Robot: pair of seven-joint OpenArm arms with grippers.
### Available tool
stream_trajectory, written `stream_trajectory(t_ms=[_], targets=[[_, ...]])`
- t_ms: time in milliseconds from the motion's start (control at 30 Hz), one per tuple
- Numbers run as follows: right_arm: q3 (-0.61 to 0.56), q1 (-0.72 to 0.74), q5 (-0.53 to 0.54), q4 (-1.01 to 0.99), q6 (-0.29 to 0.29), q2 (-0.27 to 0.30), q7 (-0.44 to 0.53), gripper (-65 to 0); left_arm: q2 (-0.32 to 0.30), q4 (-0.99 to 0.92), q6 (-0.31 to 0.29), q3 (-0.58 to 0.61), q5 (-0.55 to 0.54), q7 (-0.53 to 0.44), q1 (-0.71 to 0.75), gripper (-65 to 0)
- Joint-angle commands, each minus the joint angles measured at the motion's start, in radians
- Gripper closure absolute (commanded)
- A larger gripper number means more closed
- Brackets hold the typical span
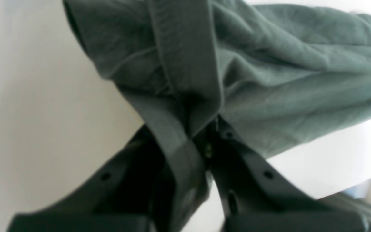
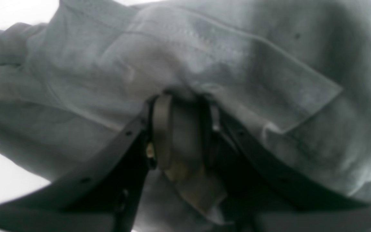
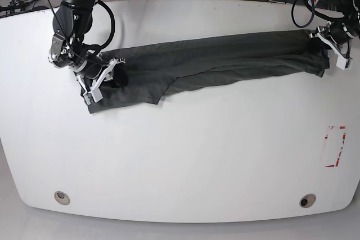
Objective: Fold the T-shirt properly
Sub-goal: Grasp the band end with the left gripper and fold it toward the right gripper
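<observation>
The T-shirt (image 3: 225,60) lies stretched out in a long dark band across the far half of the white table (image 3: 180,161), running from one arm to the other, creased along its length and doubled over itself, with a flap of fabric dipping toward the near side around the middle.

Over on the base view's right, the left gripper (image 3: 326,40) sits at that end of the cloth. From its wrist camera the jaws are pressed together on a hemmed strip of the T-shirt (image 1: 185,64), the band running straight down between the two black fingers (image 1: 250,167), with the rest of the fabric bunched off to one side over the pale table.

On the base view's left, the right gripper (image 3: 107,74) is down on the other end of the shirt. Its wrist view shows a fold of the T-shirt (image 2: 205,64) pinched between the fingers (image 2: 114,154), jaws closed around a thick wad of cloth, stitched hems crossing above them.

Near the table's right edge there is a red marking (image 3: 336,146), well apart from the shirt.
</observation>
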Motion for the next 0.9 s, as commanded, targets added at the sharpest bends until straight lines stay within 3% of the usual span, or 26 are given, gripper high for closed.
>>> stream_trajectory(t_ms=[0,100,233,367,867], targets=[[0.000,-0.002,-0.044,-0.001,-0.010,0.008,-0.047,-14.0,0.002,0.108,-0.001,-0.005,0.024,-0.019,-0.004,0.0],[0.000,-0.002,-0.044,-0.001,-0.010,0.008,-0.047,-14.0,0.030,0.228,-0.001,0.004,0.085,-0.014,-0.001,0.0],[0.000,-0.002,-0.044,-0.001,-0.010,0.006,-0.047,-14.0,0.043,0.380,-0.001,0.105,0.169,-0.016,0.022,0.0],[0.000,-0.002,-0.043,-0.001,-0.010,0.006,-0.047,-14.0,0.097,0.477,-0.001,0.194,0.226,-0.014,0.024,0.0],[0.003,-0.007,-0.044,-0.001,-0.010,0.006,-0.046,-14.0,0.269,0.495,-0.001,0.482,0.306,-0.016,-0.012,0.0]])
